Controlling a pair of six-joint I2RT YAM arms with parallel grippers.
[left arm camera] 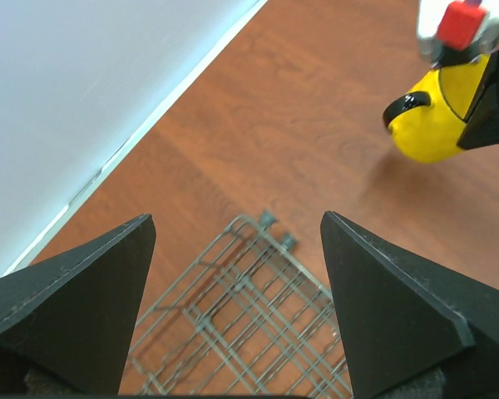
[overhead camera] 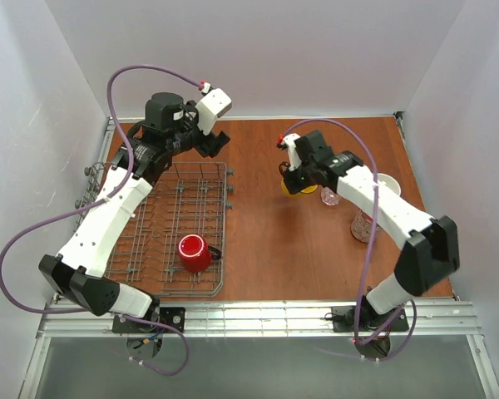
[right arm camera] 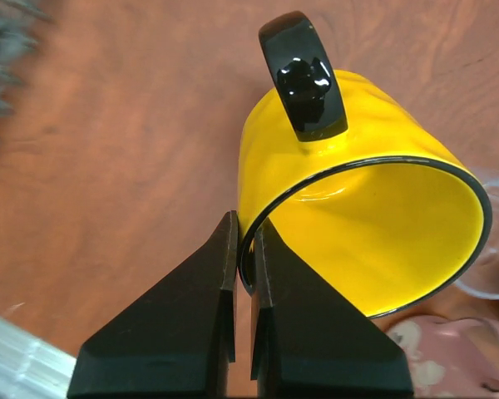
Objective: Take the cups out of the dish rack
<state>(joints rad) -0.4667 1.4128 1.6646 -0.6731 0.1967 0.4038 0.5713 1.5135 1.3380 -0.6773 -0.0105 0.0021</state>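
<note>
Right tool (right arm camera: pixel 243 239) was clenched on the rim of the glossy yellow mug with a black handle (right arm camera: pixel 358 224), tilted low over the brown worktop (overhead camera: pixel 266 241); contact unclear. Likely step: setting it down. That calls for a free spot clear of the pink spotted mug (overhead camera: pixel 329 197), clear glass tumbler (overhead camera: pixel 362 224) and white cup (overhead camera: pixel 387 184) close by. Left tool (left arm camera: pixel 237 220) was released, holding nothing, over the far end of the grey wire dish rack (overhead camera: pixel 191 191). The red mug (overhead camera: pixel 194 253) sat in the rack, not yet unloaded.

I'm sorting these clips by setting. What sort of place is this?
Probably a robot test cell: plain white walls box in a wooden table, two arms are bolted to its metal rail, beside a dish rack.
</note>
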